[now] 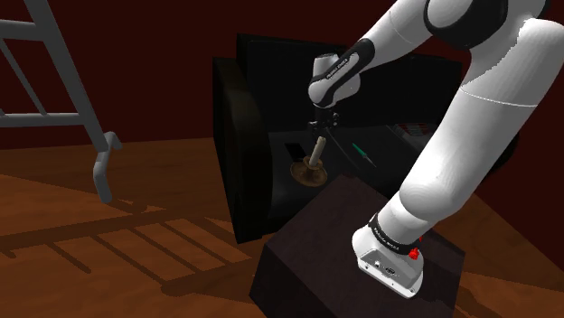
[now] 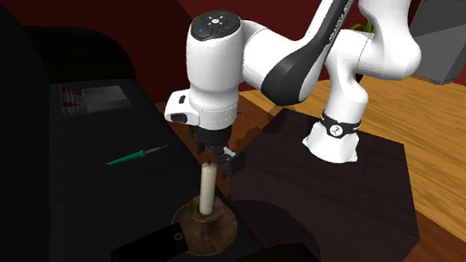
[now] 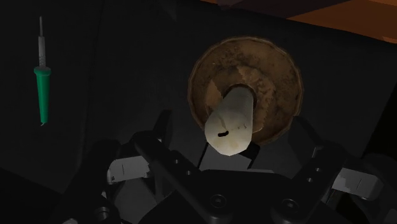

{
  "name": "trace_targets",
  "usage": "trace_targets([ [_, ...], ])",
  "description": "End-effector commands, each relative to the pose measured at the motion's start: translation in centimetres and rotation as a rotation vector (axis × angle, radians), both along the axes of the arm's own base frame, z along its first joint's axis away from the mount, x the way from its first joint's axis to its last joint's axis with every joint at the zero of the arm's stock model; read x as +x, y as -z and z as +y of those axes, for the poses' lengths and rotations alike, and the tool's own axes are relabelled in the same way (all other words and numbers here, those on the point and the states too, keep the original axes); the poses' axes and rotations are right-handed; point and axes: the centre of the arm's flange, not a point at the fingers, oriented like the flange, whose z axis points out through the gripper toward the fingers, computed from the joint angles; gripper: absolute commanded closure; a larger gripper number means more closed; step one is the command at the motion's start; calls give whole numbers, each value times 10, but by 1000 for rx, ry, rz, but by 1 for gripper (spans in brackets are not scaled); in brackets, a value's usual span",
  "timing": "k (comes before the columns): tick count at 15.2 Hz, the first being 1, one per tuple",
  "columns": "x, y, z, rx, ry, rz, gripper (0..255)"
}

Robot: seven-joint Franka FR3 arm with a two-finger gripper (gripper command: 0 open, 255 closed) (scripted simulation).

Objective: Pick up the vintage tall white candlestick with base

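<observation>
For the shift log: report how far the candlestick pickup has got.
Approach looks done: the jaws hang over the candlestick, which stands upright on the black sofa. In hand: the jaws are open and flank its top without touching it. Left: closing on it and lifting.

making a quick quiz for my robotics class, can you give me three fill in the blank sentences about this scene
1. The candlestick stands upright on its round ___ base.
2. The gripper above the candlestick's top is ___, not shut.
3. The tool lying on the black sofa has a ___ handle.
Missing words: brown; open; green.
</observation>
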Motion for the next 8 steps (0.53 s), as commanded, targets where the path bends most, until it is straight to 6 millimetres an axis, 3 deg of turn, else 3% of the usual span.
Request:
trace_targets([
  [1, 1, 7, 0, 0, 0, -1, 0],
  [2, 1, 7, 0, 0, 0, -1, 0],
  [3, 0, 7, -1, 0, 0, -1, 255],
  [8, 0, 8, -1, 0, 0, -1, 255],
])
